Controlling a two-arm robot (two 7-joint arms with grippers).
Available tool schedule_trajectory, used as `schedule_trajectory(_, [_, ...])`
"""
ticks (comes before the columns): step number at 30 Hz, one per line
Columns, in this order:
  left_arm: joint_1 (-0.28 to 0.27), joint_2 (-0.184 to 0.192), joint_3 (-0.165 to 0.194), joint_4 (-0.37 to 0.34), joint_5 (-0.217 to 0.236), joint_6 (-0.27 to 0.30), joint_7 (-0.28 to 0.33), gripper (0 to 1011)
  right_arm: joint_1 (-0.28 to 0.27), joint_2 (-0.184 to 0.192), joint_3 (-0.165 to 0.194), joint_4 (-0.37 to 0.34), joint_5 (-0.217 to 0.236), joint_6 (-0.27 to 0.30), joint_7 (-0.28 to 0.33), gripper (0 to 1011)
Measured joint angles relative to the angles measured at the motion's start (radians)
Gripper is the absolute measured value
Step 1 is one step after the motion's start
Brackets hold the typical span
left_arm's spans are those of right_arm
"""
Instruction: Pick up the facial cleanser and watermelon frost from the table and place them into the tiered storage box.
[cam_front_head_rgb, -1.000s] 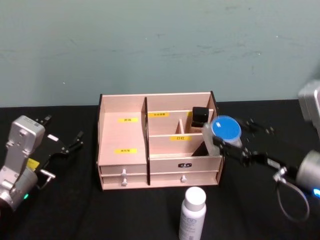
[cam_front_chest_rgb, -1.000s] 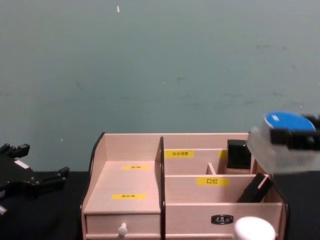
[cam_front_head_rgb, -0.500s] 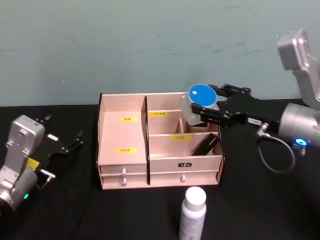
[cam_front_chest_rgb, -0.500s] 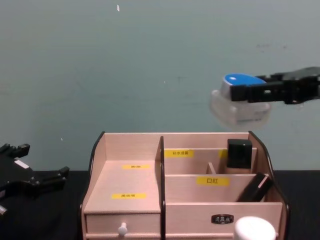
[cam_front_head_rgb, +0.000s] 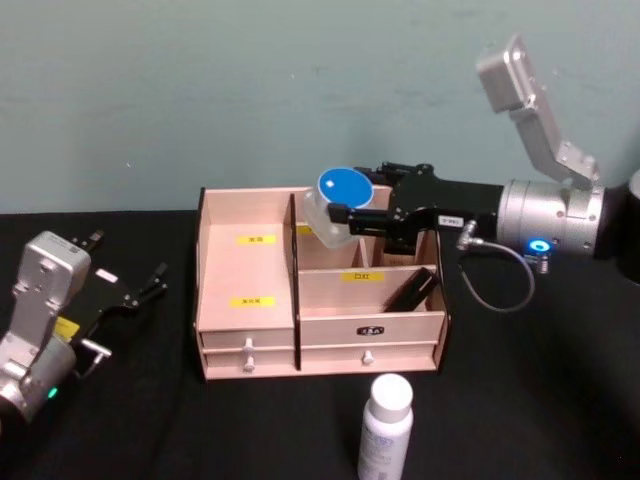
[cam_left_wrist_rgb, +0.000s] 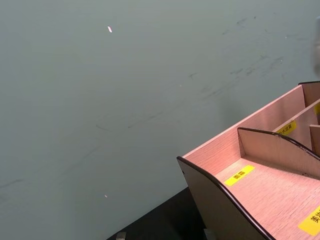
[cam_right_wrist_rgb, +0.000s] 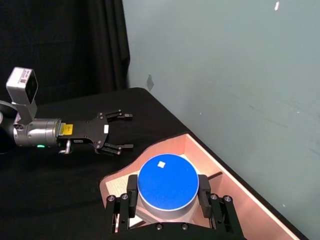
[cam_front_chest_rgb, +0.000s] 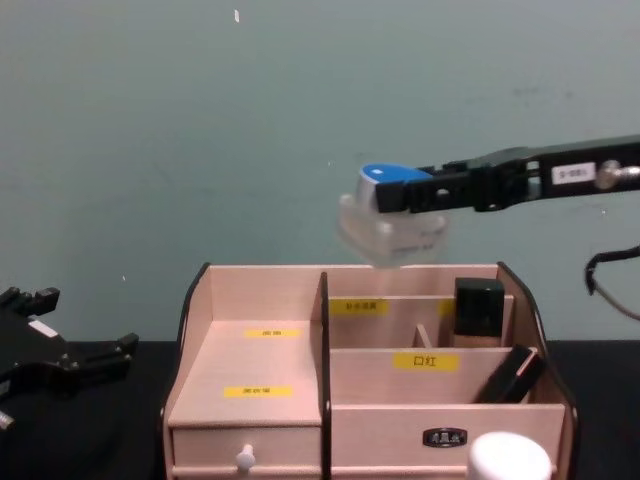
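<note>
Over the black desk (cam_front_head_rgb: 520, 400) my right gripper (cam_front_head_rgb: 350, 212) clamps the blue-lidded jar (cam_front_head_rgb: 340, 188) above the tiered storage box (cam_front_head_rgb: 247, 270); I'd lower it level before releasing, with the left gripper (cam_right_wrist_rgb: 127, 131) parked at the desk's left, splayed wide.

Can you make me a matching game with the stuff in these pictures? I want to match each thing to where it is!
Things:
1. blue-lidded jar
2. white bottle
3. black stick
4. left claw

Places:
A. standing on the table in front of the tiered storage box
B. open, out to the left of the box
C. up in the air over the box, held by the right claw
D. leaning in a front compartment on the box's right side

Pairs: 1-C, 2-A, 3-D, 4-B
</note>
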Motion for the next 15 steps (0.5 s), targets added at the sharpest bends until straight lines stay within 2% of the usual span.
schedule_trajectory(9, [0.0, 0.0, 0.0, 0.0, 0.0, 0.0, 0.0, 1001, 0.084, -0.069, -0.072, 0.158, -0.014, -0.055, 0.029, 724])
schedule_trajectory(15, [0.0, 0.0, 0.0, 0.0, 0.0, 0.0, 0.0, 1001, 0.128, -0.11, -0.115, 0.238, -0.024, -0.092, 0.039, 726])
